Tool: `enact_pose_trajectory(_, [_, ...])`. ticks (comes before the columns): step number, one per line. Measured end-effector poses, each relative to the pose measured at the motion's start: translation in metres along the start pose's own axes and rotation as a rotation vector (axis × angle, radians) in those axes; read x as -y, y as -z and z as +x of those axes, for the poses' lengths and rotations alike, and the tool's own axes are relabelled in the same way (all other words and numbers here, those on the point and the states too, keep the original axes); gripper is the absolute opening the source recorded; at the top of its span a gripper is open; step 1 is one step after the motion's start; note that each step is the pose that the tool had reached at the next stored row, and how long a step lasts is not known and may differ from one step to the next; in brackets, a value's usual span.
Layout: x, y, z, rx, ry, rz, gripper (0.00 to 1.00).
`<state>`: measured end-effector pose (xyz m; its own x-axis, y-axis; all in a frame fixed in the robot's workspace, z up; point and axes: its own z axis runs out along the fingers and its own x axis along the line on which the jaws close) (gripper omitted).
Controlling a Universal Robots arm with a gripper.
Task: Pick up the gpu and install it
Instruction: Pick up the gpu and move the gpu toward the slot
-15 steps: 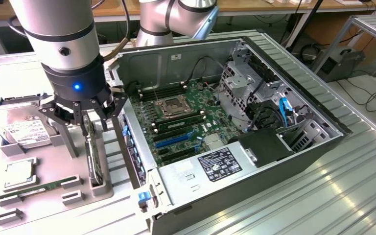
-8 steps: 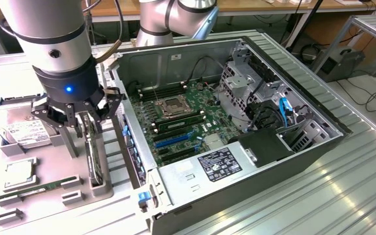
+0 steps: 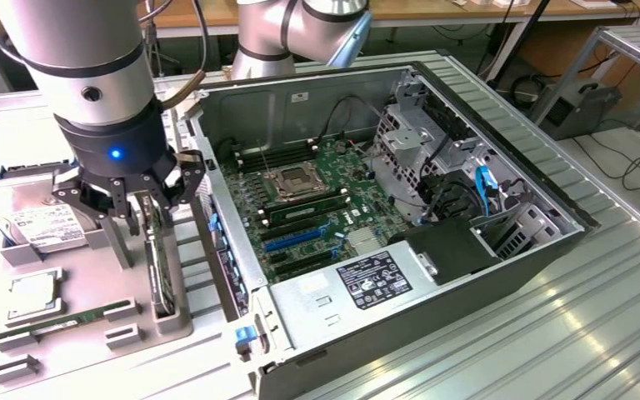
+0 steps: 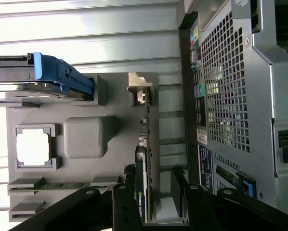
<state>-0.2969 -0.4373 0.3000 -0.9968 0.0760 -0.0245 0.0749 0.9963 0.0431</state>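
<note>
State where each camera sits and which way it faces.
Exterior view: off the arm, raised, looking down at the open computer case and the grey tray beside it; the arm and pincer show.
Wrist view: on the wrist, looking along the open pincer at the gpu standing on edge in the tray; its fingers show.
Shared: pincer, gpu, tray, computer case.

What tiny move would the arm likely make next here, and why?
Probably close the gripper. It hangs open over the gpu, which stands on edge in the gray holder, with jaws on either side of the card, seemingly not yet pressing it.
</note>
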Motion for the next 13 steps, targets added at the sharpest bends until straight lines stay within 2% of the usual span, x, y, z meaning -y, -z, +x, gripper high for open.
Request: enact_pose_trajectory(13, [0.0001,-0.0031,0.0001,0.0,0.0,0.0,0.42])
